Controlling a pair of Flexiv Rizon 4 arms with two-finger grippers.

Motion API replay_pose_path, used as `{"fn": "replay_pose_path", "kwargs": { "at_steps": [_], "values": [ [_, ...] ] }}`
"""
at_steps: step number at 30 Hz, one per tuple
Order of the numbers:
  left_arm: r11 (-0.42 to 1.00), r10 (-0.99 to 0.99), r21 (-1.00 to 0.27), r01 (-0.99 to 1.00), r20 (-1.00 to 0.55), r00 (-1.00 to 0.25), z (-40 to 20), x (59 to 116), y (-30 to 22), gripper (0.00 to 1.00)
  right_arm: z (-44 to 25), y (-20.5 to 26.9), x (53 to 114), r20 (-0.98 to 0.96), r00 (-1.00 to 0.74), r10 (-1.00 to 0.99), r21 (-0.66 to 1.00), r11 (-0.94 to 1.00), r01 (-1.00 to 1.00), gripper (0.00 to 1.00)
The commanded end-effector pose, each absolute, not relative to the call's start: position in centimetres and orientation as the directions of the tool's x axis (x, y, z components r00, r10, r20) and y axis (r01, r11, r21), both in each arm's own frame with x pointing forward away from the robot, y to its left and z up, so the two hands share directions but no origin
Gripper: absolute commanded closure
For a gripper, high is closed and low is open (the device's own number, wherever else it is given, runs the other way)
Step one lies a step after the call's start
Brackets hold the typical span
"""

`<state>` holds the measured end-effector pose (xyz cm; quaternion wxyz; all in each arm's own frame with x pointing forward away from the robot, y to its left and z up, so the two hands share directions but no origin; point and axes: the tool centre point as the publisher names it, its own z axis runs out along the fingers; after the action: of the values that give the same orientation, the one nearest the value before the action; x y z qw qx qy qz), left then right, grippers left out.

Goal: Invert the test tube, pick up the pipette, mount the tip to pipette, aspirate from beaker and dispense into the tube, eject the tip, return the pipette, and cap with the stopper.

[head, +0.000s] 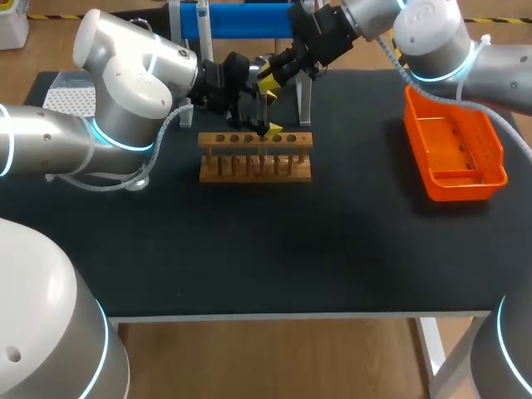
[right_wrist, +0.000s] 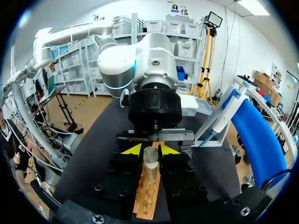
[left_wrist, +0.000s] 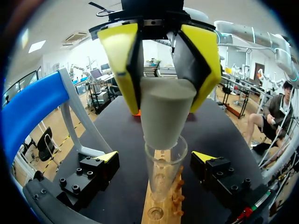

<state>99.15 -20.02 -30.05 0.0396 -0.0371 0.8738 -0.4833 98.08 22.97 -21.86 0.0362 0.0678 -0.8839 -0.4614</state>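
Black surface (head: pixel 274 249) with the rack (head: pixel 255 166) set back of its middle, and the stopper (left_wrist: pixel 164 109) at the tube's (left_wrist: pixel 163 179) mouth.
The right end effector (right_wrist: pixel 150 150) pinches the stopper from two sides, its narrow end just inside the rim of the upright tube, which stands in a hole of the rack. The left end effector (left_wrist: pixel 157 157) is spread, one finger on each side of the tube and clear of the glass. Both arms crowd the strip between the rack and the blue stand (head: pixel 241 21) at the far edge. In front of the rack, bare surface runs to the near edge. The orange tray (head: pixel 461 191) lies near the right edge, well apart from the rack.
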Motion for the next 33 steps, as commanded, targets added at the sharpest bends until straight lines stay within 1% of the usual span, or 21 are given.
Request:
{"fn": "replay_pose_path", "kwargs": {
  "at_steps": [1, 33],
  "values": [
    [0.530, -0.100, -0.848, -0.026, -0.032, -0.994, -30.1, 99.2, -20.0, 0.00, -21.8, 23.0, 98.2, 0.002, -0.988, -0.157, 0.820, 0.566, -0.088, 1.00],
    [0.530, -0.100, -0.848, -0.026, -0.032, -0.994, -30.1, 99.2, -20.0, 0.00, -23.0, 23.1, 97.7, 0.018, -0.986, -0.166, 0.805, 0.587, -0.084, 1.00]
  ]
}}
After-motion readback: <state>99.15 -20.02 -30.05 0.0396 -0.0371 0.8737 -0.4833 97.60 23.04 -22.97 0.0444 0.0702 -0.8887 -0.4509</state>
